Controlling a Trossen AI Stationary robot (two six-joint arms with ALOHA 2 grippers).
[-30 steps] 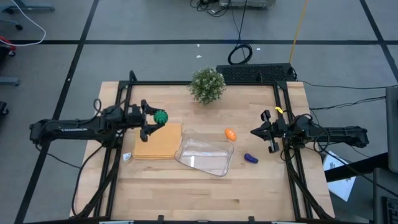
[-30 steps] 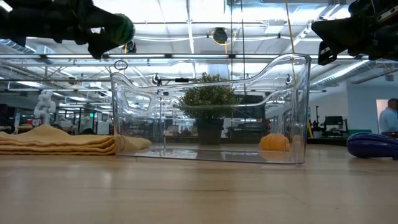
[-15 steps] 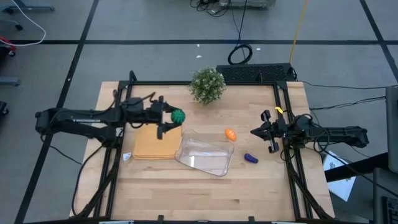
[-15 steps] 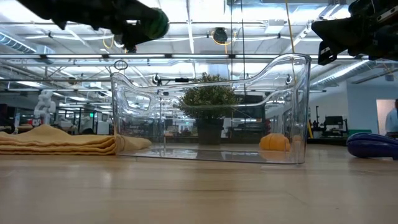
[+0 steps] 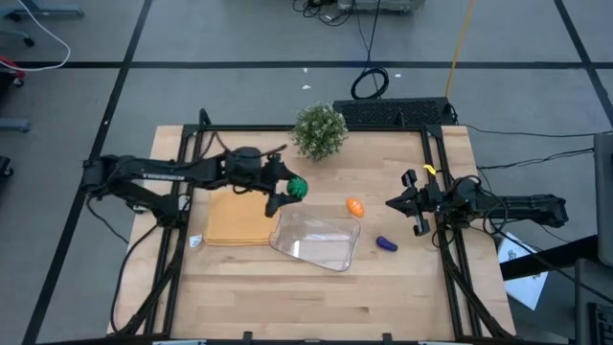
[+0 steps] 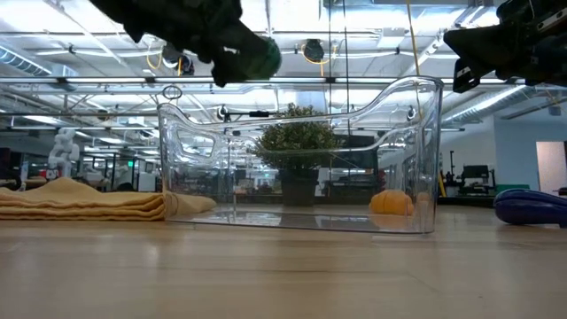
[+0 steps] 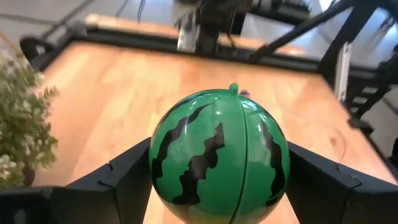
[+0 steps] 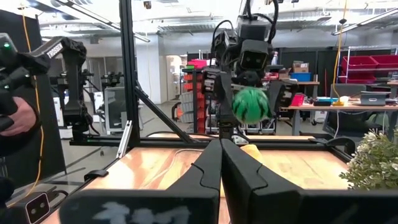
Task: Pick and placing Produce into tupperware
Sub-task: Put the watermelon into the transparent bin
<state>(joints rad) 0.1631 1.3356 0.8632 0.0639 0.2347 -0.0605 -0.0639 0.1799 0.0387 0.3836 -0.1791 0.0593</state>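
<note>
Above table: left end effector [image 5: 290,189] clamps one green piece [image 5: 298,188]; right end effector [image 5: 402,204] closed, empty.

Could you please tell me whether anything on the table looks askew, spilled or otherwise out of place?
Nothing is spilled or damaged. The clear container lies slightly skewed to the table's edges, beside the yellow mat. The orange piece and purple piece lie outside it, and the left gripper holds the green ball above its corner.

High view: straight down, far, whole table [image 5: 316,287]. Low view: tabletop level, close to tupperware [image 6: 301,155]. Left wrist: tight on round green produce [image 7: 219,155]. Right wrist faces across, sharing that piece.
</note>
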